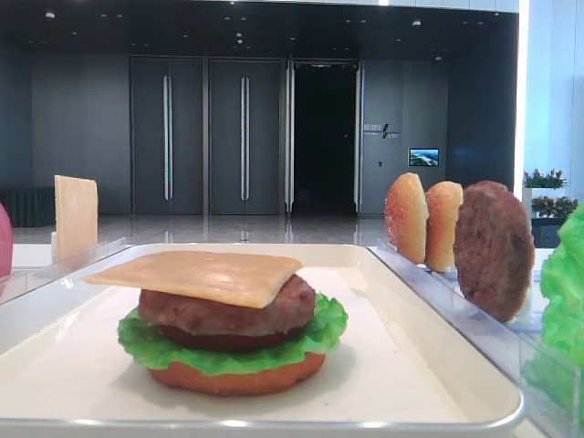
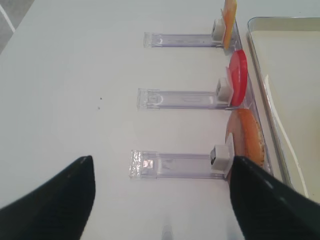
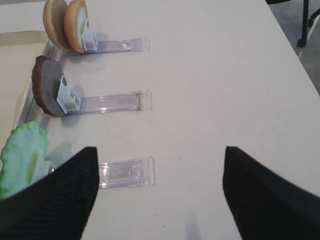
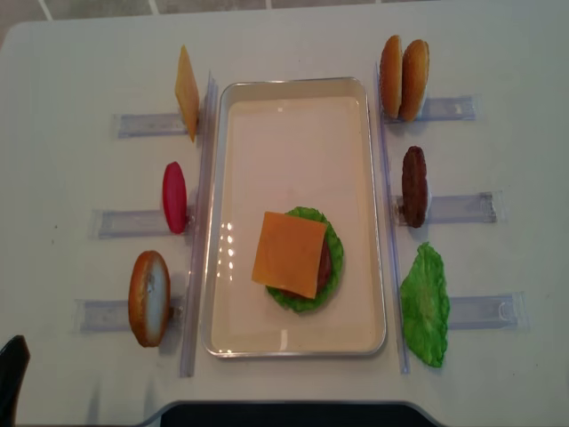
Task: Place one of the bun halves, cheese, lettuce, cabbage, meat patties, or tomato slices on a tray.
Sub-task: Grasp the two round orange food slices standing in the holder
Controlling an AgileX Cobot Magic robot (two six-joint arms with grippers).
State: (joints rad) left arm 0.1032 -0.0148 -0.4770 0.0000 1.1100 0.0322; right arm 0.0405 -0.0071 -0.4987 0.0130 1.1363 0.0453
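The white tray (image 4: 293,142) holds a stack: bottom bun (image 1: 237,376), lettuce (image 1: 160,347), meat patty (image 1: 228,312) and a cheese slice (image 4: 289,253) on top. Two bun halves (image 4: 403,77), a patty (image 4: 414,185) and a lettuce leaf (image 4: 425,305) stand in the right racks. Cheese (image 4: 186,92), a tomato slice (image 4: 174,197) and a bun half (image 4: 148,297) stand in the left racks. Cabbage is out of view. My right gripper (image 3: 160,195) hovers open and empty over the table beside the lettuce (image 3: 22,155). My left gripper (image 2: 162,200) is open and empty near the bun half (image 2: 246,137).
Clear plastic racks (image 4: 458,207) stick out from both long sides of the tray. White tabletop extends beyond the racks on either side. A dark hall with doors (image 1: 246,137) lies behind the table.
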